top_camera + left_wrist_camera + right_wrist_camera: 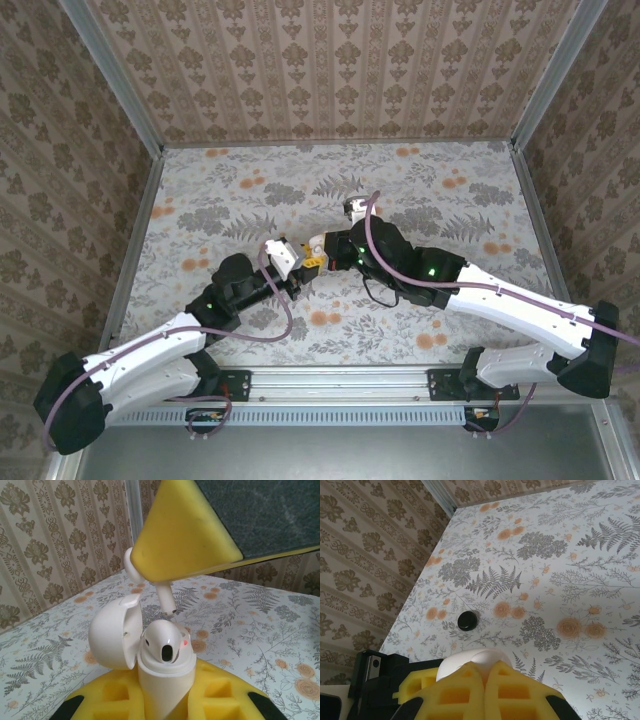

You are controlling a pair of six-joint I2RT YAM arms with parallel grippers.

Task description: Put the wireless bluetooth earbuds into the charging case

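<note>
My left gripper [165, 692] is shut on the white charging case [162, 685], held upright with its lid [112, 637] swung open to the left. One white earbud [162, 642] sits in the case's mouth. Just above it hangs a second white earbud [167, 599], stem pointing down, a small gap from the case. My right gripper [484, 667] is shut on that earbud [492, 656], its yellow pad [185, 535] large at the top of the left wrist view. From above, the left gripper [290, 265] and the right gripper [318, 254] meet mid-table around the case [280, 252].
A small black round disc [467, 621] lies on the floral table [580, 580] beyond the right gripper's pads. Patterned walls [330, 60] close the table at the back and both sides. Both arms cross the near half of the table.
</note>
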